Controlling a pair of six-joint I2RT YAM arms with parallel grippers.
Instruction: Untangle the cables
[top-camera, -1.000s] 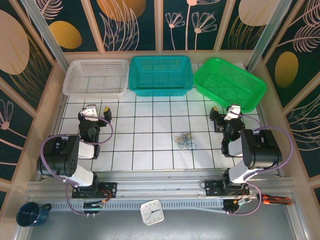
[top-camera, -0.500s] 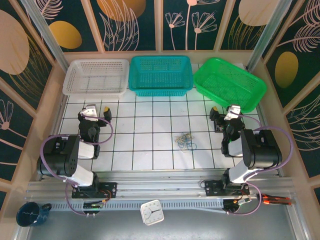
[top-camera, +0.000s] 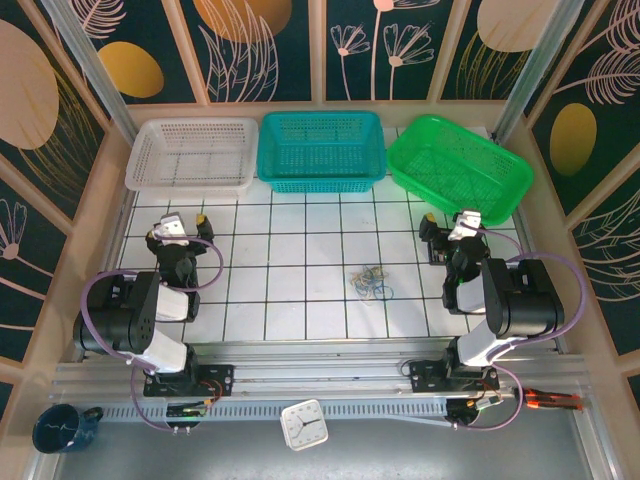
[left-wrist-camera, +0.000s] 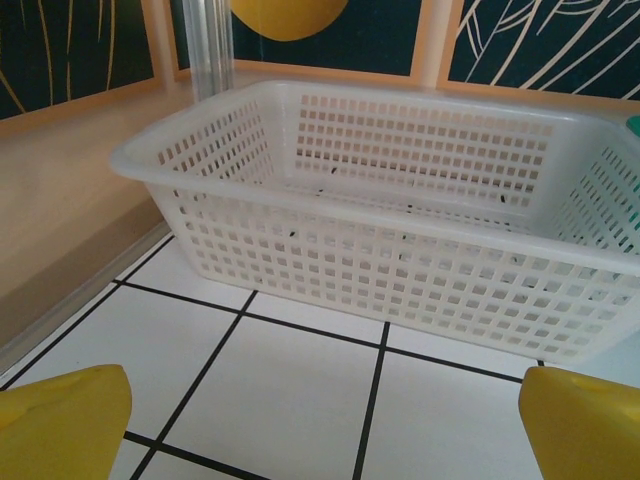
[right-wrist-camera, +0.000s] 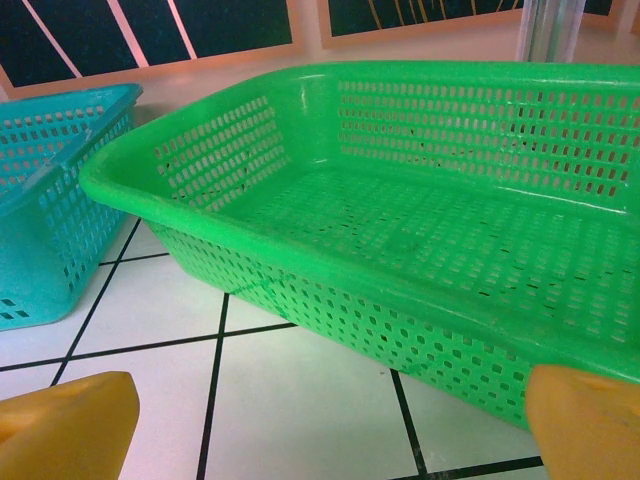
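**Cables.** The cables (top-camera: 371, 283) lie in one small tangle of blue, tan and pale loops on the table (top-camera: 300, 240). The tangle sits right of centre, between the two arms and nearer the right one. It lies well apart from both grippers and from all three baskets. Nothing touches it.

**Left gripper.** In the top view, the left gripper (top-camera: 178, 222) sits over the left side of the table, just short of the white basket (top-camera: 190, 153). Its jaws stand wide and hold nothing. In the left wrist view, the left gripper (left-wrist-camera: 320, 430) shows its yellow pads (left-wrist-camera: 60, 420) at the two lower corners. Bare tile lies between them, and the white basket (left-wrist-camera: 400, 230) is directly ahead.

**Right gripper.** In the top view, the right gripper (top-camera: 458, 218) sits over the right side of the table, just beside the near rim of the green basket (top-camera: 458, 167). Its jaws stand wide and hold nothing. In the right wrist view, the right gripper (right-wrist-camera: 320, 430) faces the green basket (right-wrist-camera: 400, 230). The teal basket (right-wrist-camera: 40, 200) is at the left edge.

**Baskets.** The white, teal (top-camera: 320, 150) and green baskets stand in a row along the far edge. The green one is turned at an angle to the others.
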